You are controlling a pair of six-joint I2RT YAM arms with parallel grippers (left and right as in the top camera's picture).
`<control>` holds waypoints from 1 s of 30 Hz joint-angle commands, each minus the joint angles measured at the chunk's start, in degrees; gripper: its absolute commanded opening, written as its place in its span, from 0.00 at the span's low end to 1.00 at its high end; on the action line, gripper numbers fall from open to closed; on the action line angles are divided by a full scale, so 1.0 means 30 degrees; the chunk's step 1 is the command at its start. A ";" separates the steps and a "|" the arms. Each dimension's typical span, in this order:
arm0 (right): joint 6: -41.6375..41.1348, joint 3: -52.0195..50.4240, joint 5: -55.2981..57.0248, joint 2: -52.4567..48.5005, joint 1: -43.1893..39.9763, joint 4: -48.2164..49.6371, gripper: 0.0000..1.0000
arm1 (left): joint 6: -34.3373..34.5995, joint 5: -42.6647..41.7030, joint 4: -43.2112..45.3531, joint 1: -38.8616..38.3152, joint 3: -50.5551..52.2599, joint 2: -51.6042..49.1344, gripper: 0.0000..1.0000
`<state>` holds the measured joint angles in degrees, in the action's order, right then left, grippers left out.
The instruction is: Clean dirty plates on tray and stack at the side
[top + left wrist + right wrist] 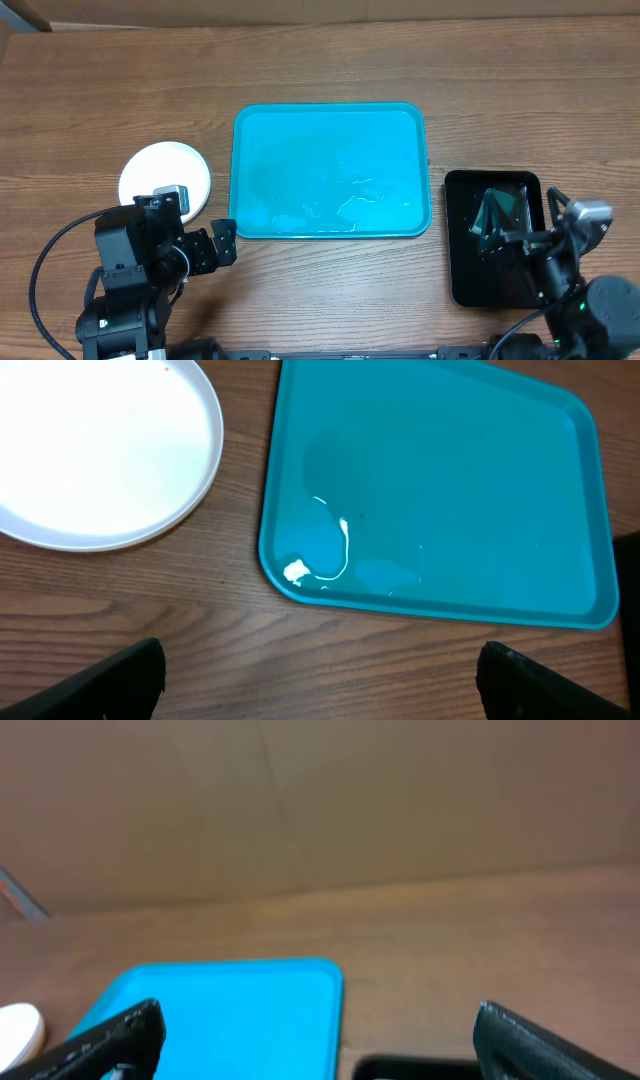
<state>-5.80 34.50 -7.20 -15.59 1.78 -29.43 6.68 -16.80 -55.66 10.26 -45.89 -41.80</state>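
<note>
The turquoise tray (330, 170) lies mid-table with no plate on it, only wet streaks and a small white fleck (295, 570) near its front left corner. A white plate (165, 180) rests on the wood left of the tray; I cannot tell whether others lie under it. My left gripper (225, 243) hovers open over bare wood just in front of the tray's front left corner, with nothing between its fingers (130, 680). My right gripper (500, 215) is open and empty above the black tray, right of the turquoise tray (220, 1020).
A smaller black tray (495, 240) sits right of the turquoise one, with a dark greenish item (497, 208) in its far part. A brown cardboard wall (320, 810) backs the table. A sliver of the plate (20, 1030) shows at the far left of the right wrist view.
</note>
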 commanded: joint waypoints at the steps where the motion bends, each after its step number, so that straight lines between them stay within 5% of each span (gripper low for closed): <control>1: 0.0007 -0.1574 0.0102 0.1100 0.0510 0.1435 1.00 | 0.0051 -0.0211 0.0058 0.0066 0.0146 0.0007 1.00; 20: 0.0189 -1.0069 0.0175 0.5144 -0.0211 1.2546 1.00 | 0.0051 -0.0211 0.0058 0.0066 0.0146 -0.0029 1.00; 30: 0.0386 -1.1344 0.0277 0.5151 -0.0233 0.8335 1.00 | 0.0051 -0.0211 0.0058 0.0066 0.0146 -0.0029 1.00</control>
<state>-4.89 1.04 -7.03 -0.91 1.48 -5.10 6.68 -16.80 -55.68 10.26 -45.89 -41.80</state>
